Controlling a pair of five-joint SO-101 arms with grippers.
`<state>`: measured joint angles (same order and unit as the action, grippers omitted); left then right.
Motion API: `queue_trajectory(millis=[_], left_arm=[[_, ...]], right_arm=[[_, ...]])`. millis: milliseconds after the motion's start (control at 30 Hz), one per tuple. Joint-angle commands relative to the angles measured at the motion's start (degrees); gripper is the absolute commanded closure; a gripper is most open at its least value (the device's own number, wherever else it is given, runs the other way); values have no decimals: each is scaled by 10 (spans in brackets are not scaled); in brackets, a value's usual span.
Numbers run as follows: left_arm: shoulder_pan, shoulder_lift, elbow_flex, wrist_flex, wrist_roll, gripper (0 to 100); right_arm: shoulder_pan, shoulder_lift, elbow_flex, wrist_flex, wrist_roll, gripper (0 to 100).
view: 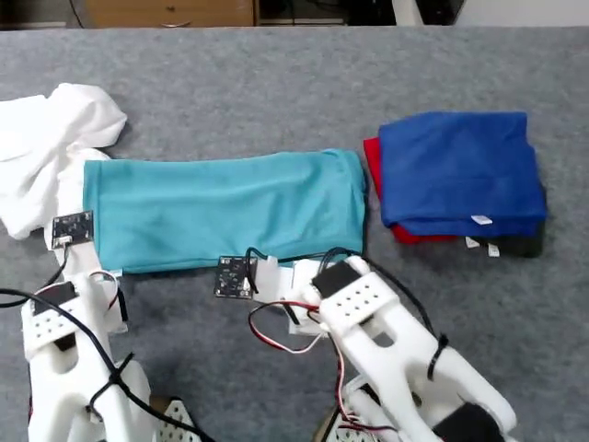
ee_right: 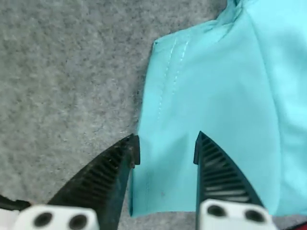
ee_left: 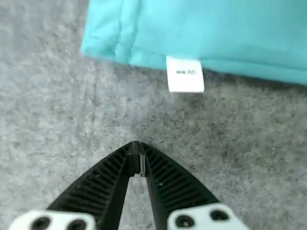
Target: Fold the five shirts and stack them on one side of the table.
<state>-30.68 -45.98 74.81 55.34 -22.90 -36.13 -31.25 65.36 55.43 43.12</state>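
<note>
A teal shirt (view: 221, 207) lies folded into a long band across the middle of the grey table. My left gripper (ee_left: 136, 148) is shut with nothing in it, hovering over bare table just short of the shirt's corner (ee_left: 110, 33), where a white label (ee_left: 185, 74) sticks out. My right gripper (ee_right: 166, 146) is open, one finger (ee_right: 115, 167) at the hem of the teal shirt (ee_right: 225, 96) and the other over the cloth. A crumpled white shirt (view: 46, 147) lies at the far left. A blue shirt (view: 456, 170) tops a folded stack at the right.
Under the blue shirt, a red one (view: 373, 166) and a dark one (view: 520, 247) peek out of the stack. The left arm (view: 69, 313) and right arm (view: 368, 313) stand at the near edge. Bare grey table (view: 276, 83) stretches behind the teal shirt.
</note>
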Motion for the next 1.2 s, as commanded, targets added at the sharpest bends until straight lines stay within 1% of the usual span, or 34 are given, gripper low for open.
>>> queue_trajectory(millis=[0,200,500,667,867,967,1067,1167], left_arm=[[-6,-24,11,-13,1,981],[-7,-66,36,-18,1,981],[-7,-144,71,-11,0,981],[-5,-180,83,3,-2,981],[-5,-193,87,3,-1,981],[-5,-194,87,3,-1,981],[-5,-195,87,3,-1,981],[-5,-195,87,3,-1,981]], right_arm=[[-8,37,-3,-28,-10,799],[-8,98,-27,-48,-10,799],[-7,122,-40,-47,-7,808],[-4,122,-43,-49,-7,903],[-2,122,-45,-55,-7,906],[0,127,-51,-54,-8,996],[33,148,-73,-53,-9,996],[75,189,-126,-39,-7,997]])
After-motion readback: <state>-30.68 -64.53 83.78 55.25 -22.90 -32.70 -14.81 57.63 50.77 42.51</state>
